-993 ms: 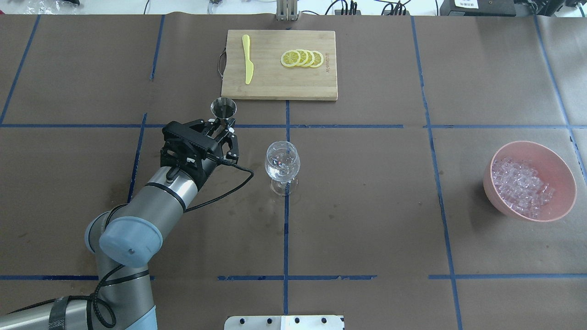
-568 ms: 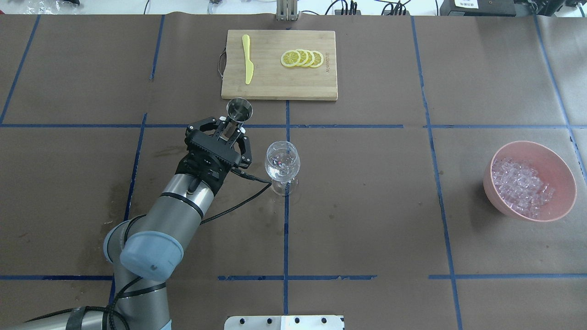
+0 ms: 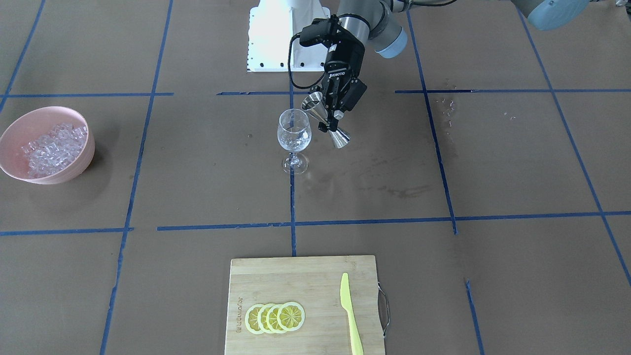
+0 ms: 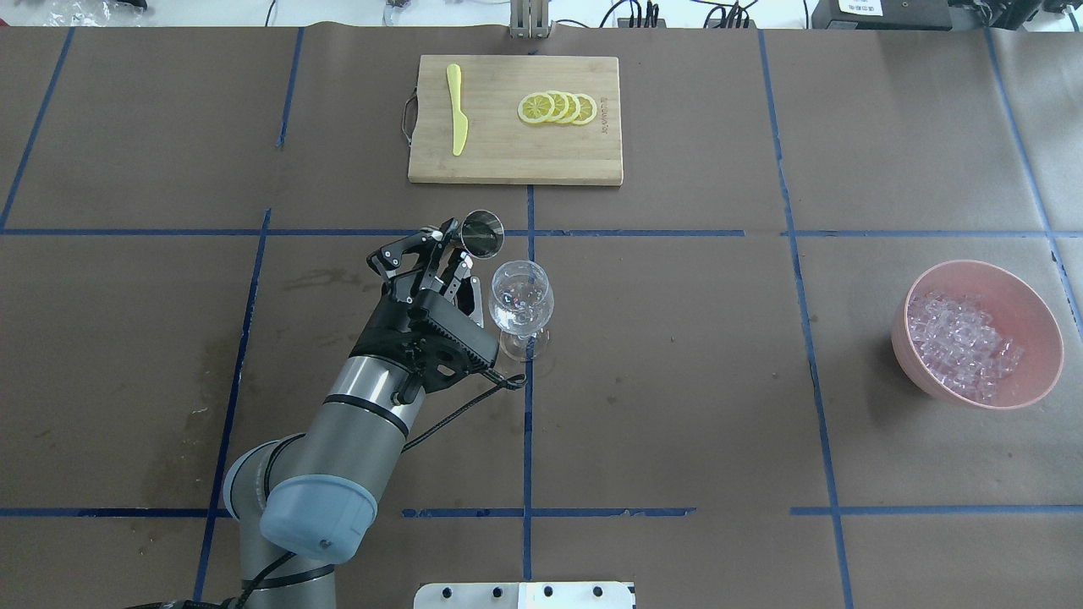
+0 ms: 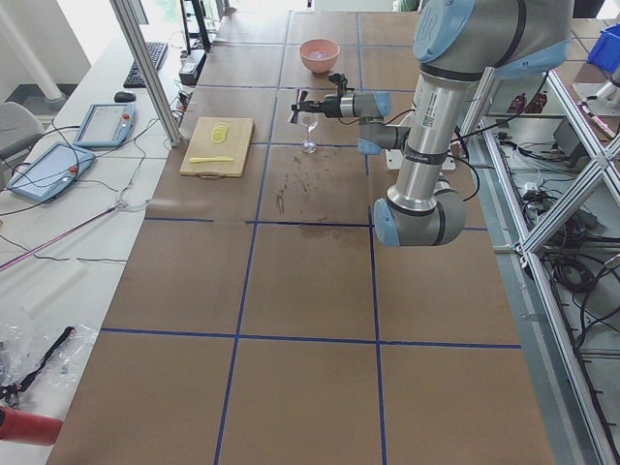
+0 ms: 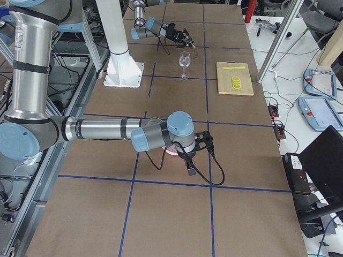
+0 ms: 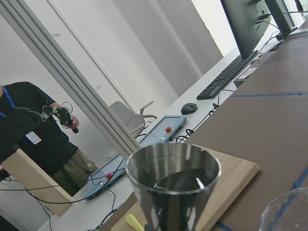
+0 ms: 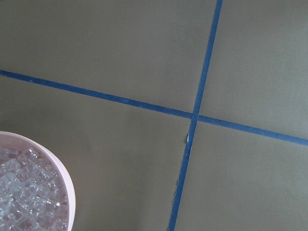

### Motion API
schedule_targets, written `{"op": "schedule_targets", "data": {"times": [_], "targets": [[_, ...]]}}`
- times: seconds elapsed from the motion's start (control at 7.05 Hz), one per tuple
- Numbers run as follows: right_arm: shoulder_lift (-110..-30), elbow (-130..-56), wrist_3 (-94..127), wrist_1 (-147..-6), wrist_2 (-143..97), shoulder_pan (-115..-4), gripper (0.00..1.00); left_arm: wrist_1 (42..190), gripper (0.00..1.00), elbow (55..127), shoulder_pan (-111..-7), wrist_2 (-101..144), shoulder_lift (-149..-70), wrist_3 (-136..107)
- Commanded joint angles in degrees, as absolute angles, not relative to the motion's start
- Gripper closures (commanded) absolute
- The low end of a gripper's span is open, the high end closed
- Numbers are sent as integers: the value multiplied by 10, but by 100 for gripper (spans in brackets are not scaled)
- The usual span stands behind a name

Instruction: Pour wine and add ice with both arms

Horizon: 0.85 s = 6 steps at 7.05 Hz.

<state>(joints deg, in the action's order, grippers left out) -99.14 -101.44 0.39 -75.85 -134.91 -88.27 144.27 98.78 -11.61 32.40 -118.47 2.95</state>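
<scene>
My left gripper [image 4: 450, 252] is shut on a steel jigger [image 4: 482, 233] at its waist and holds it tilted just left of the wine glass [image 4: 522, 300]. From the front, the jigger [image 3: 325, 122] leans with its mouth toward the wine glass [image 3: 294, 134]. In the left wrist view clear wine [image 7: 182, 180] lies inside the jigger [image 7: 173, 192]. The ice [image 4: 960, 342] fills a pink bowl [image 4: 1047, 331] at the far right. My right gripper [image 6: 205, 141] hovers by that bowl and shows only in the exterior right view, so I cannot tell its state. Its wrist camera catches the ice [image 8: 21, 202].
A bamboo cutting board [image 4: 508, 156] at the back centre carries lemon slices [image 4: 557, 107] and a yellow knife [image 4: 457, 108]. The white robot base [image 3: 276, 34] is in front of the glass. Damp stains [image 3: 389, 187] mark the brown paper. A person [image 7: 33, 139] stands beyond the table.
My left arm has carried the jigger to the right, from well left of the glass to just beside its rim, and has tipped it toward the glass.
</scene>
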Motion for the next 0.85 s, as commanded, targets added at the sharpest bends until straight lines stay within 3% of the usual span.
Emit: {"op": "schedule_targets", "data": {"times": [0.0, 0.71], "targets": [[-991, -1011, 4, -758, -1349, -882, 0, 1441, 100, 986, -109, 309, -1187, 120], [-991, -1006, 4, -758, -1349, -882, 0, 1441, 100, 985, -101, 274, -1194, 295]]}}
